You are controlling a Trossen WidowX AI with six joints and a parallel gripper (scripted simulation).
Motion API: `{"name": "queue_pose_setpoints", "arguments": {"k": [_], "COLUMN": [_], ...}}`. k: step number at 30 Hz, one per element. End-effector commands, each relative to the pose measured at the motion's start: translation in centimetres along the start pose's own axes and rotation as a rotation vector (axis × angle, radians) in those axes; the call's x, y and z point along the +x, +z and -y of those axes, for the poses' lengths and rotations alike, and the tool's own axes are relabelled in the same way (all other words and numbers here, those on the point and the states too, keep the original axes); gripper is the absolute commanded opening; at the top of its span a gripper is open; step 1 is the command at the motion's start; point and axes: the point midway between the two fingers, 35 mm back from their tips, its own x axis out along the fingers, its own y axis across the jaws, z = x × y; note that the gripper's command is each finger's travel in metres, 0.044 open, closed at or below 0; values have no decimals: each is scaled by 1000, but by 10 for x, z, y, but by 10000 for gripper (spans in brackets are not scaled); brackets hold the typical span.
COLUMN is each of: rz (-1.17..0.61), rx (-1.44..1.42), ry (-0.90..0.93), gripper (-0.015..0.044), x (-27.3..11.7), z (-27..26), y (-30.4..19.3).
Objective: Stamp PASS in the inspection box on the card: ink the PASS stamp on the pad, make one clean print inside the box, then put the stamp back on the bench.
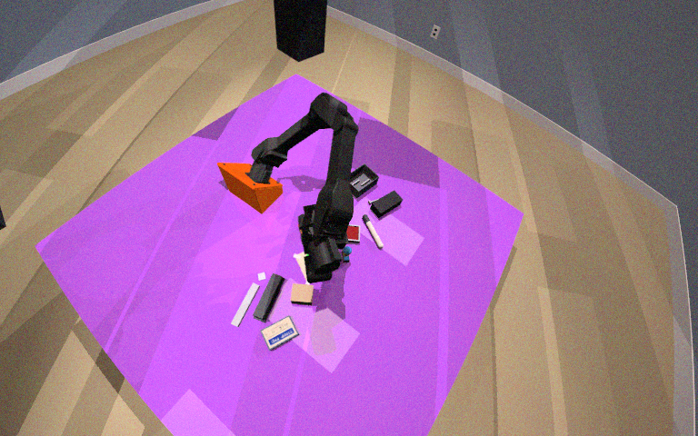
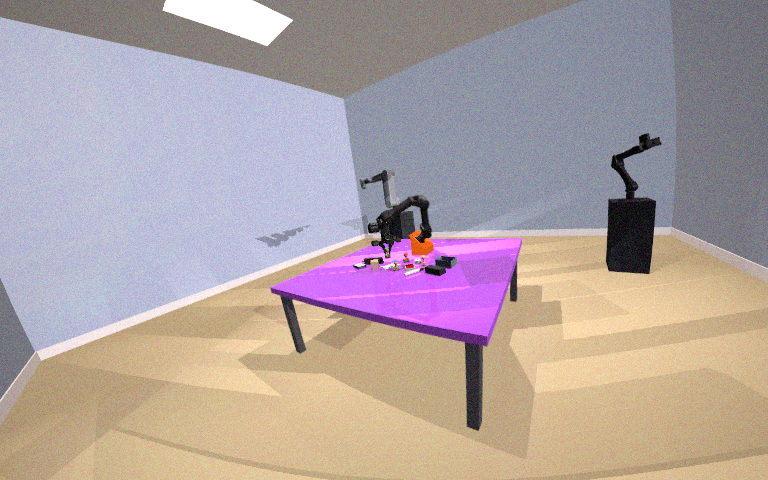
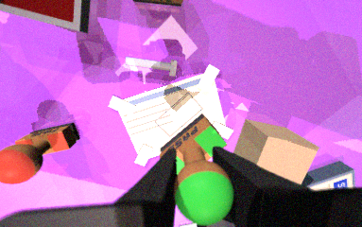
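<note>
Hand (image 2: 387,253) (image 3: 194,154) angled down — green-knobbed PASS stamp (image 3: 204,198) gripped, card (image 3: 142,124) beneath.

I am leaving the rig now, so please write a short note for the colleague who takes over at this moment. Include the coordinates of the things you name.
Pincer (image 3: 194,154): shut on the green-topped PASS stamp (image 3: 204,196), held over the card's near edge.
Card (image 3: 156,115): lies on the purple table (image 1: 180,302) (image 2: 388,303), with white pieces at its corners.
Ink pad (image 1: 353,232) (image 3: 41,9): red, open, off to one side.
Done: stamp picked up; inking cannot be confirmed, its underside is hidden.
Left: print once inside the box, which shows no PASS print in its visible part, then put the stamp back on the bench.
</note>
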Motion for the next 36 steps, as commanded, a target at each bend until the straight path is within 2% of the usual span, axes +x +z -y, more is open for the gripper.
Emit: {"name": "queue_pose_setpoints", "arguments": {"k": [1,36], "rz": [5,7], "rx": [7,1], "ry": [4,7], "gripper": [0,0], "x": [4,27], "z": [-1,-1], "y": [0,1]}}
